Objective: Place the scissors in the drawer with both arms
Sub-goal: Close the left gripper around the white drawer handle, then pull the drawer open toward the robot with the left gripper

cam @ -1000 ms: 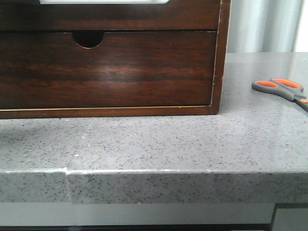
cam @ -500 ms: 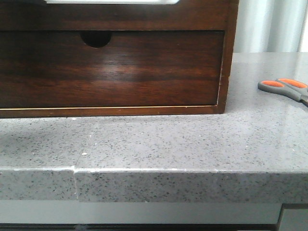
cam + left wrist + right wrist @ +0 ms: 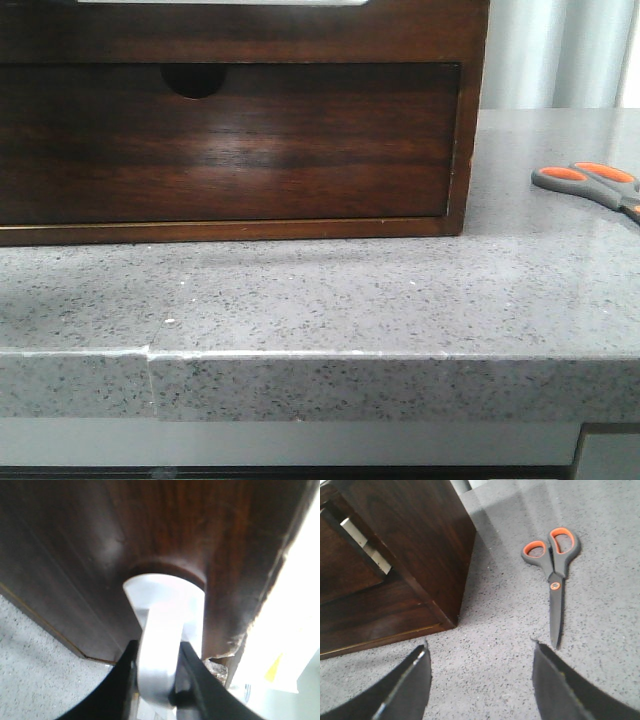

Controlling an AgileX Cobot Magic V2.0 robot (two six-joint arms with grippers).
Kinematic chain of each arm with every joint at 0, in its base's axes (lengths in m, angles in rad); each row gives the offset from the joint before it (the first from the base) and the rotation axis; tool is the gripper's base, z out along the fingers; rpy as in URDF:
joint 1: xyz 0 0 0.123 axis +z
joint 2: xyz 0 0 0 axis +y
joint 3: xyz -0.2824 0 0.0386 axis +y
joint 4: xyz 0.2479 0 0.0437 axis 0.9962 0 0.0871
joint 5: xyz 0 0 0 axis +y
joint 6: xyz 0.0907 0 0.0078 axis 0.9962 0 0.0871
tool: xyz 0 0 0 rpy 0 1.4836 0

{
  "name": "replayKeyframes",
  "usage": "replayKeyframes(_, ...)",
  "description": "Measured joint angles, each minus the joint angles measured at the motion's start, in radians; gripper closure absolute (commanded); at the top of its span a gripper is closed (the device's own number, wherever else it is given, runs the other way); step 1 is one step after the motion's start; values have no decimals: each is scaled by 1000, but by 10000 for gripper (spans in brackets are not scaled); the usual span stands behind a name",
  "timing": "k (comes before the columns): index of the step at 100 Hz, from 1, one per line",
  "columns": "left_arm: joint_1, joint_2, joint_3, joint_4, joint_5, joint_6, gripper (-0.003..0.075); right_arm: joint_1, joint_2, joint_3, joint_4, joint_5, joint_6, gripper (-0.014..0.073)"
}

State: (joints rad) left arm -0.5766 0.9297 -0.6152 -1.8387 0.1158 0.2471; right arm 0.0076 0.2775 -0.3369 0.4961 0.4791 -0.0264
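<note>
nearby, scissors (image 3: pixel 552 575) flat, countertop (image 3: pixel 400 300)

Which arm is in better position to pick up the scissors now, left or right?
Right. The right gripper hangs open above the counter, with the scissors lying free just ahead. The left gripper is occupied at the drawer edge.

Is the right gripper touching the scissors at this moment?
Apart. In the right wrist view the right gripper has its jaws spread open above bare countertop, and the scissors lie beyond them with grey surface between.
</note>
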Motion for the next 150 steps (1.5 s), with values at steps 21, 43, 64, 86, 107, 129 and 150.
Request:
replayKeyframes(21, -11, -44, 32, -2, 6, -9, 740, 2, 0, 0, 0, 2, 0, 199)
replayKeyframes(43, -58, -113, 84, -2, -2, -27, 740, 2, 0, 0, 0, 4, 0, 199)
replayKeyframes(64, -114, -168, 108, -2, -48, -43, 740, 2, 0, 0, 0, 10, 0, 199)
replayKeyframes(86, -162, -194, 114, -2, -88, -59, 740, 2, 5, 0, 0, 12, 0, 199)
replayKeyframes(107, -234, -196, 114, -2, -145, -68, 740, 2, 7, 0, 0, 13, 0, 199)
replayKeyframes(129, -311, -202, 114, -2, -208, -80, 740, 2, 7, 0, 0, 14, 0, 200)
replayKeyframes(150, -388, -206, 112, -2, -278, -93, 740, 2, 7, 0, 0, 14, 0, 199)
